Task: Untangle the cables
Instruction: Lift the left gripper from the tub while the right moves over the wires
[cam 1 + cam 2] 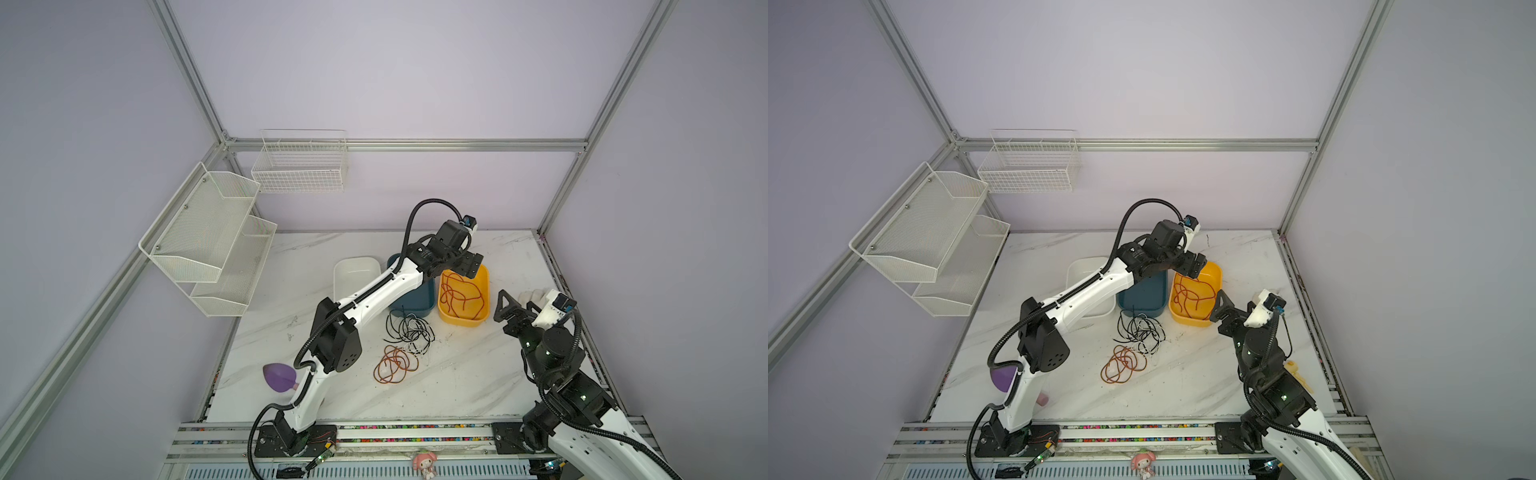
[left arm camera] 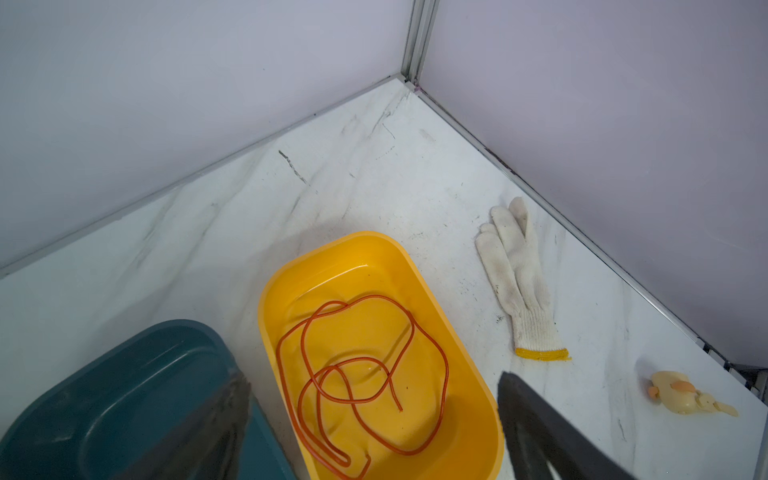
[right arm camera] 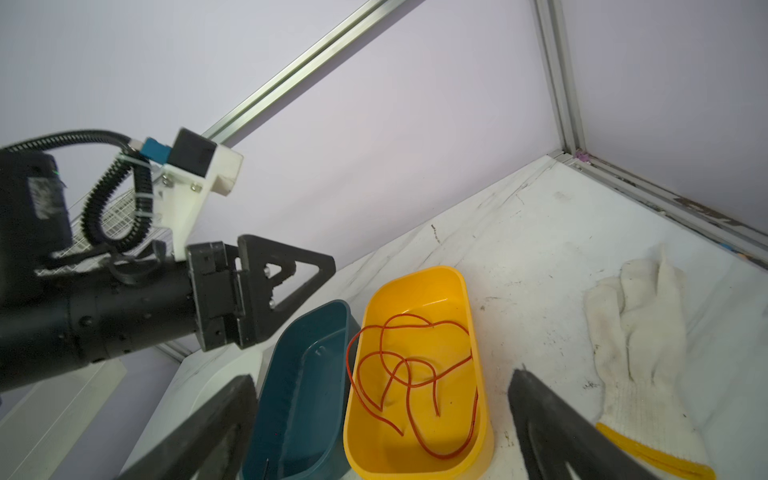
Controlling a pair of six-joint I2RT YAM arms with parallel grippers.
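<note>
**Bench inventory, left to right: both grippers empty, one cable binned**

1. Two-tier mesh shelf (image 1: pixel 208 245) on the left wall, with a wire basket (image 1: pixel 299 166) hung beside it on the back wall.
2. Purple object (image 1: pixel 278 376) on the marble table (image 1: pixel 478 382), near my left arm's base. I cannot tell what it is.
3. White bin (image 1: pixel 357 266), partly hidden under the left arm.
4. Teal bin (image 1: pixel 415 301), just beside the white one. I see no cable in the part that shows.
5. Black and white cables (image 1: pixel 409 332), in one loose tangle on the table in front of the teal bin.
6. Orange-brown coil (image 1: pixel 395 365), on the table just in front of that tangle. I cannot tell whether the two touch.
7. Yellow bin (image 1: pixel 461 322), just right of the teal one. A single red-orange cable (image 2: pixel 361 374) lies in loose loops on its floor.
8. Left gripper (image 1: pixel 469 266), hovering over the far end of the yellow bin. In its wrist view its fingers (image 2: pixel 224 424) are spread wide with nothing between them.
9. Right gripper (image 1: pixel 509 309), raised just right of the yellow bin, jaws wide and empty, pointing toward the bins.
10. White knit glove (image 3: pixel 636 332) with a yellow cuff, flat on the table right of the yellow bin.
11. Small yellow duck toy (image 2: pixel 681 395), near the table's right edge.
</note>
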